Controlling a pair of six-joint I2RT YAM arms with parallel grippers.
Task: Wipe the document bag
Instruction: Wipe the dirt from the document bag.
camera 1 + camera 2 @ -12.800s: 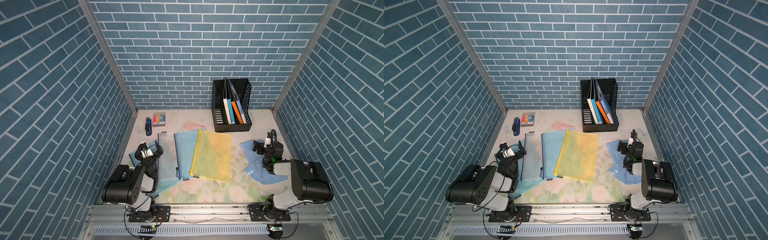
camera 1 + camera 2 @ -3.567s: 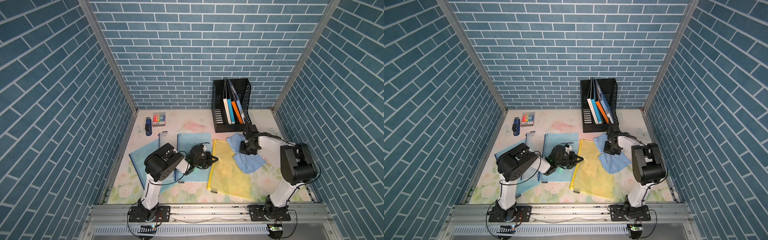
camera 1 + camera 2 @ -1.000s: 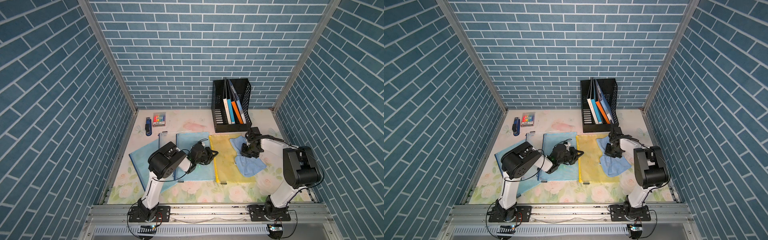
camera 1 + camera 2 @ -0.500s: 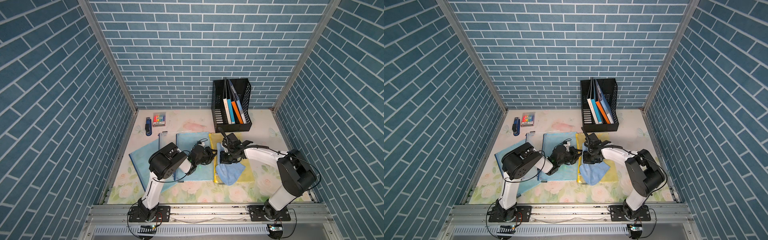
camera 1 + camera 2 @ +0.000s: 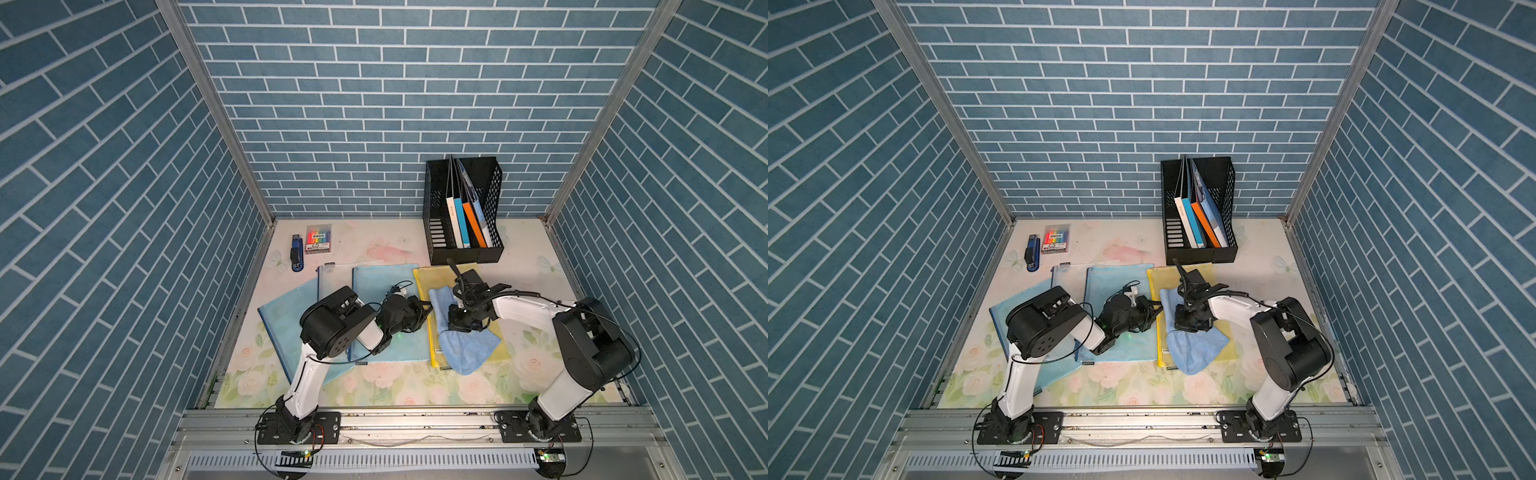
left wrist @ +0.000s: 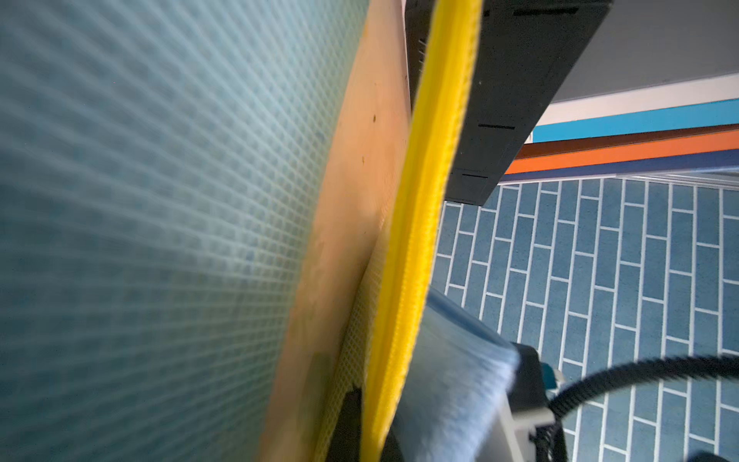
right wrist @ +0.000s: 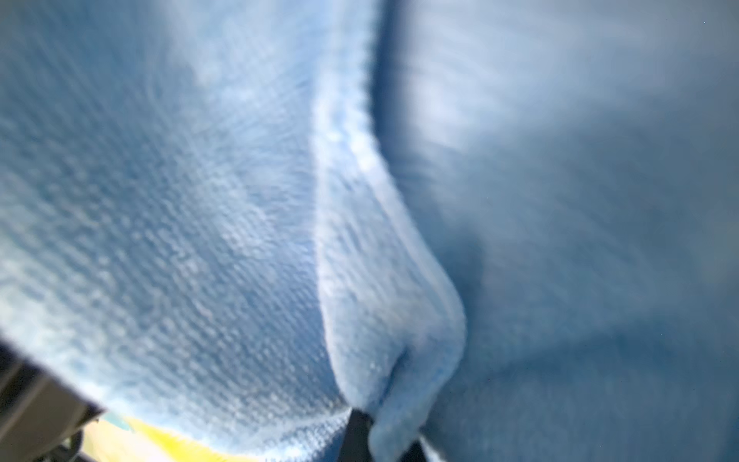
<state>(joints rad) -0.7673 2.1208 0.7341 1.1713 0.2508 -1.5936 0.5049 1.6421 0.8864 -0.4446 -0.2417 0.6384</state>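
Cloth [image 5: 469,351] farther left — document bag [image 5: 427,279] beneath right claw [image 5: 458,327]

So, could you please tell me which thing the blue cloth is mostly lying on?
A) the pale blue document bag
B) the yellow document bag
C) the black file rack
B: the blue cloth, pinched by the right gripper, is spread over the yellow document bag.

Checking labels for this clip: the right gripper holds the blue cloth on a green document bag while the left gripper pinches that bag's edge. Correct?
Not green: the document bag is yellow, as both top views show. The right gripper does hold the blue cloth on it, and the left gripper pinches its edge.
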